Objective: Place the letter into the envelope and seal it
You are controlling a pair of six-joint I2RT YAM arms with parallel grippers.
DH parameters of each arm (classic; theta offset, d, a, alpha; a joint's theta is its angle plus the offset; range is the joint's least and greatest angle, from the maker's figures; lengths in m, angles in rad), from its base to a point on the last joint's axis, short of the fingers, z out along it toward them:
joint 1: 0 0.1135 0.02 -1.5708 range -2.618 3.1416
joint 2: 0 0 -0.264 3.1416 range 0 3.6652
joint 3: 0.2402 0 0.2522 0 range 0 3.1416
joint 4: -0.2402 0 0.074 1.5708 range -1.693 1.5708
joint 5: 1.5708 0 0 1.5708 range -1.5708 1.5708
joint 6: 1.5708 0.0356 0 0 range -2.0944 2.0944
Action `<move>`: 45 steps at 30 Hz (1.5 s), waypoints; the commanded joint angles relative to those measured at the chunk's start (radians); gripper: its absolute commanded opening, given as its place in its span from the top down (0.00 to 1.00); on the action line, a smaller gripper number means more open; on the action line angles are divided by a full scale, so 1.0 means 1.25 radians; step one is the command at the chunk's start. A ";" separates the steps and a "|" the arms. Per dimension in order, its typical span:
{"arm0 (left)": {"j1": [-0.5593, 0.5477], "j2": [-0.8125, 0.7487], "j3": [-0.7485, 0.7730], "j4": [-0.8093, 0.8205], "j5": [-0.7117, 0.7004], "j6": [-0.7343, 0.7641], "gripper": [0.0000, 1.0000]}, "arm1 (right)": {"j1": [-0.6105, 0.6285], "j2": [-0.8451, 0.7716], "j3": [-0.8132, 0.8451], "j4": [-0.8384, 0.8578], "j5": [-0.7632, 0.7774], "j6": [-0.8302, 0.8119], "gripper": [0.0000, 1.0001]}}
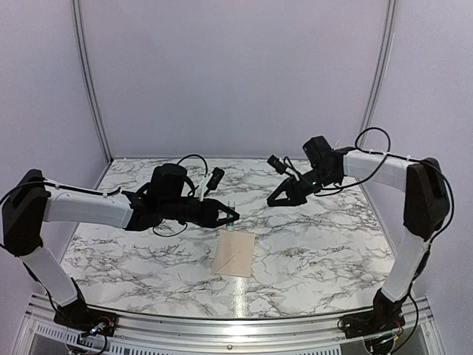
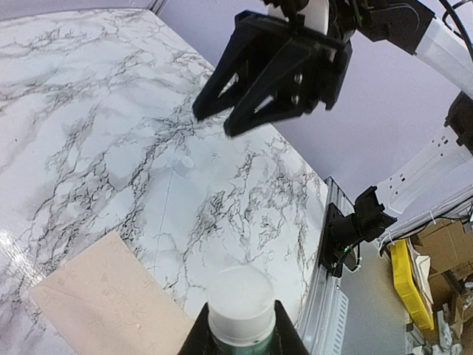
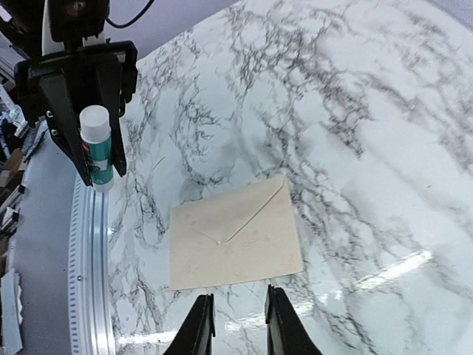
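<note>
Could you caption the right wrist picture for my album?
Left gripper holds a glue stick over the marble table; the envelope lies flat.

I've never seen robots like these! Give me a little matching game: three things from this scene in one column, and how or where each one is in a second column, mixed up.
Things:
1. glue stick
2. envelope
3. right gripper

States:
A. open, holding nothing, up in the air
B. clamped in the left gripper
C. lying flat on the marble table

Pairs: 1-B; 2-C; 3-A
</note>
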 commanded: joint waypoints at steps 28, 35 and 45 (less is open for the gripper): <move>-0.091 -0.064 -0.005 -0.232 -0.124 0.290 1.00 | -0.049 0.029 -0.088 0.001 0.622 -0.164 0.43; -0.092 -0.040 0.004 -0.236 -0.133 0.290 1.00 | -0.036 0.010 -0.085 -0.019 0.599 -0.160 0.47; -0.094 -0.013 0.027 -0.254 -0.130 0.290 1.00 | -0.001 0.018 -0.085 -0.056 0.593 -0.158 0.49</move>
